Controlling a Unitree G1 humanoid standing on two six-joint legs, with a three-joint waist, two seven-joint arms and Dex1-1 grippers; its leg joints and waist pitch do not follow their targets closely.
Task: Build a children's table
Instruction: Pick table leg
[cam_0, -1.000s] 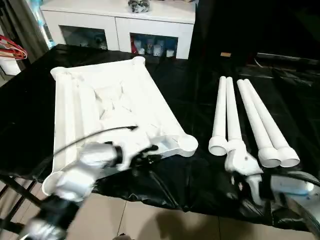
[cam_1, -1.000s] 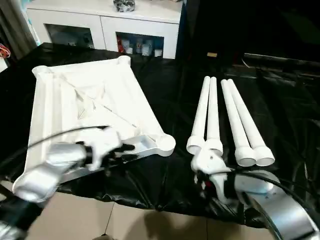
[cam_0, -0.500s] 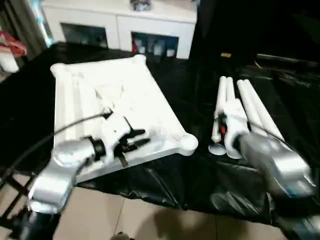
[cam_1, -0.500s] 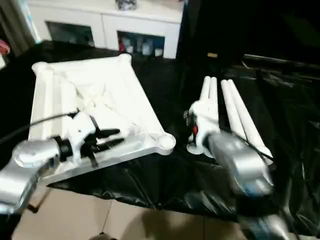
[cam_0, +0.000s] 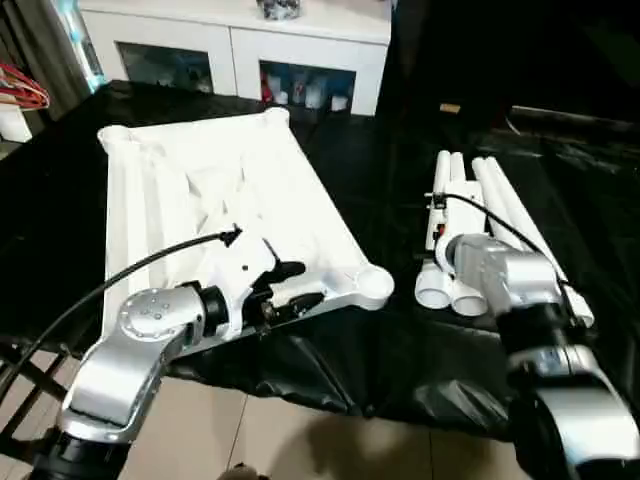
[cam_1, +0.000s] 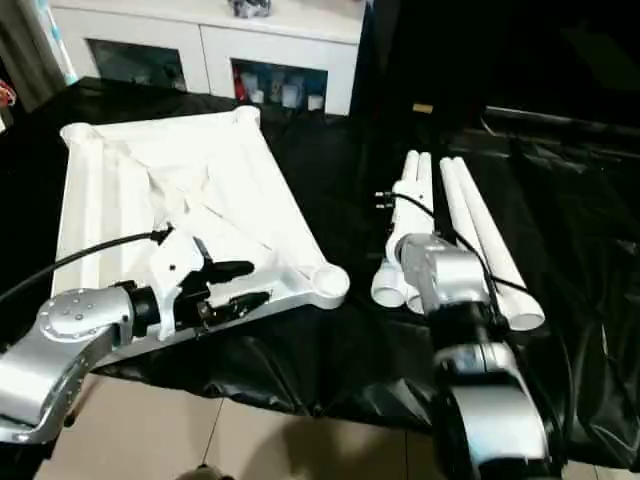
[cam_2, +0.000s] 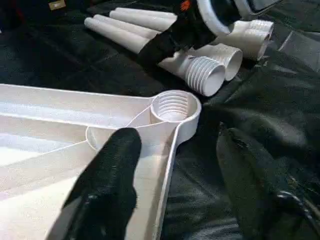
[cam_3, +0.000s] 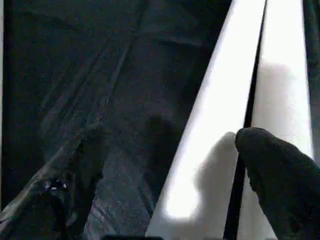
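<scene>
Since a second ago the right tool has swung from the desk's near edge up over the legs at three o'clock, jaws spread wide around the leftmost one, gripping nothing yet. Meanwhile the left tool, part open and empty, straddles the rim of the upturned table top at nine o'clock, near its front-right socket. Leg pick-up looks in hand: closing and lifting should follow.

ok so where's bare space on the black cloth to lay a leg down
The black strip between the table top and the four legs is bare. Right of the legs, the cloth is free too. The near edge is bare between the two arms.
</scene>
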